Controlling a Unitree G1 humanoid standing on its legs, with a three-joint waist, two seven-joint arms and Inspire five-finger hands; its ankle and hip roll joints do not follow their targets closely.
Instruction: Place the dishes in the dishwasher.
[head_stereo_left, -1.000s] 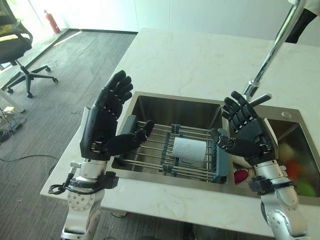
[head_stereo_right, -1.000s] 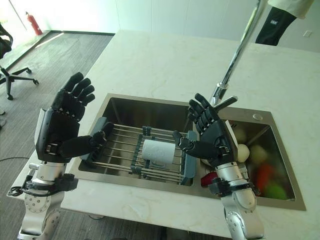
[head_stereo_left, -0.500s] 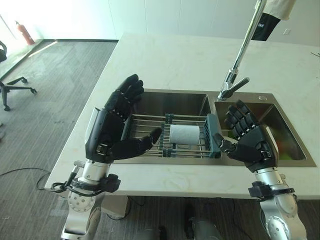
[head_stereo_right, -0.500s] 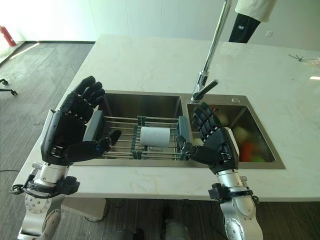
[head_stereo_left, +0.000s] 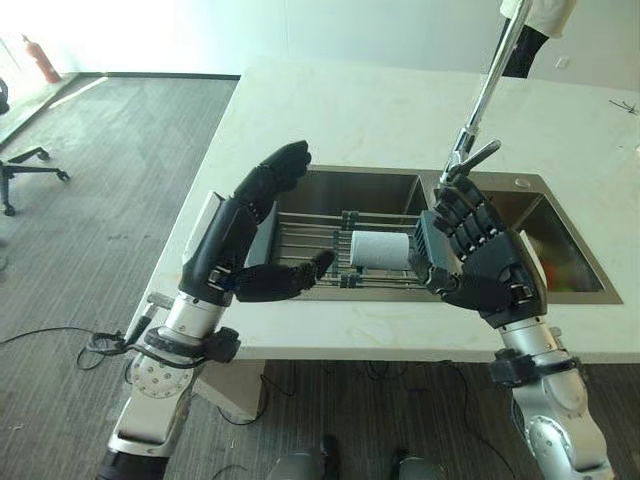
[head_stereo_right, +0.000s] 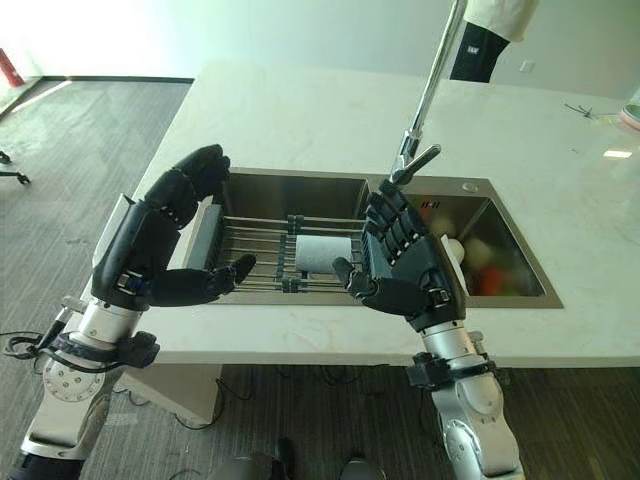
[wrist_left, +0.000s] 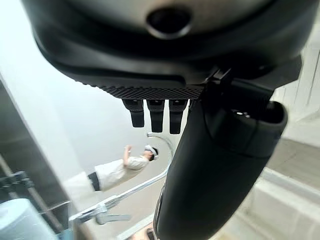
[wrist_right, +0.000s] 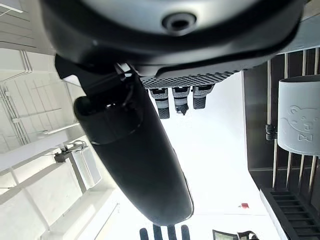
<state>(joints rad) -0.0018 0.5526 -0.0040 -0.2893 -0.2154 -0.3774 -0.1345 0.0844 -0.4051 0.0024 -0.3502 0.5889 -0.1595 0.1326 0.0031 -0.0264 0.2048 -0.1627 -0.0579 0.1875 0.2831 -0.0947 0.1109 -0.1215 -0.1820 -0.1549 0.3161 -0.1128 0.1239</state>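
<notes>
A white cup (head_stereo_left: 380, 250) lies on its side on a wire dish rack (head_stereo_left: 310, 245) that spans the left basin of the steel sink (head_stereo_left: 385, 182). The right basin holds white and coloured items (head_stereo_right: 482, 270), partly hidden by my right hand. My left hand (head_stereo_left: 240, 240) is raised and open over the rack's left end, thumb pointing towards the cup. My right hand (head_stereo_left: 478, 262) is raised and open in front of the rack's right end, palm facing left. Neither hand holds anything. The right wrist view has the cup (wrist_right: 299, 120) past the straight fingers (wrist_right: 181, 97).
A tall chrome faucet (head_stereo_left: 482, 105) rises behind the sink between the basins. A person (head_stereo_left: 535, 25) stands at the far side of the pale stone counter (head_stereo_left: 360, 110). Grey carpet floor lies to the left, with a chair base (head_stereo_left: 25, 165) and a fire extinguisher (head_stereo_left: 40, 60).
The camera has shifted, so the whole scene moved. Both hands stay raised and open; the right hand now stands closer to the cup, covering the rack's right end.
</notes>
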